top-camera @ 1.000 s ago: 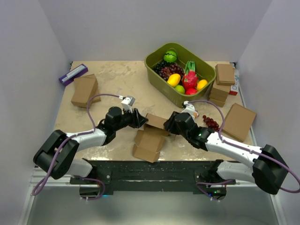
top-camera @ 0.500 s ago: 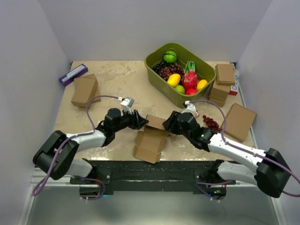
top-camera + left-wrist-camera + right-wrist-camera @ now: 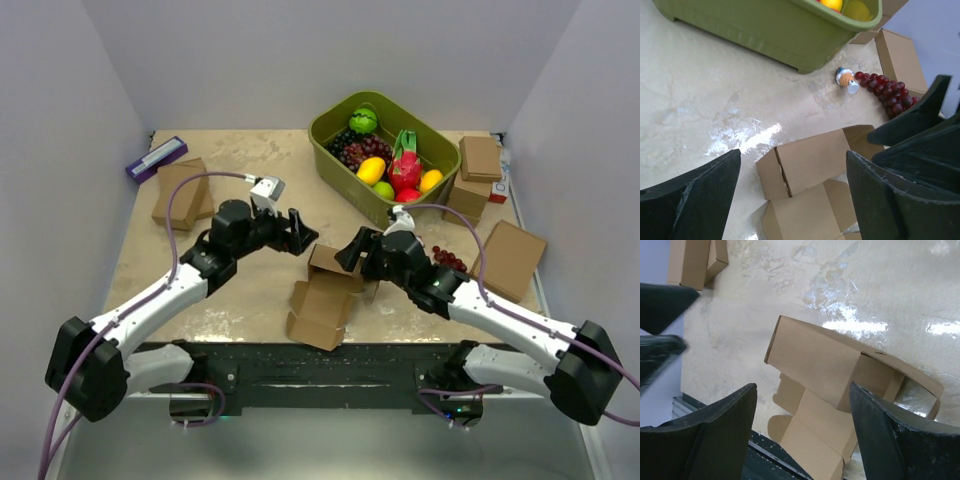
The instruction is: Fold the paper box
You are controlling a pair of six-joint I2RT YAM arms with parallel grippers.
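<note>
The paper box (image 3: 322, 292) is a half-folded brown cardboard piece lying near the table's front middle. Its far part is folded into a hollow sleeve and its near flaps lie flat. My left gripper (image 3: 300, 233) is open and empty, just above and left of the box's far end. My right gripper (image 3: 352, 250) is open and empty, close to the box's right side. In the left wrist view the box (image 3: 810, 162) lies below the open left gripper (image 3: 794, 159). In the right wrist view the box (image 3: 815, 360) lies below the open right gripper (image 3: 804, 390).
A green bin (image 3: 340, 175) of fruit stands at the back right. Red grapes (image 3: 450, 262) lie right of the right gripper. A larger flat brown box (image 3: 510, 258) and stacked boxes (image 3: 475, 175) are at the right. Brown boxes (image 3: 180, 192) and a purple item (image 3: 155, 158) are at the back left.
Both grippers have drawn back from the box and risen. The left arm has lifted up and toward the back. The box stays on the table with its far part standing up.
</note>
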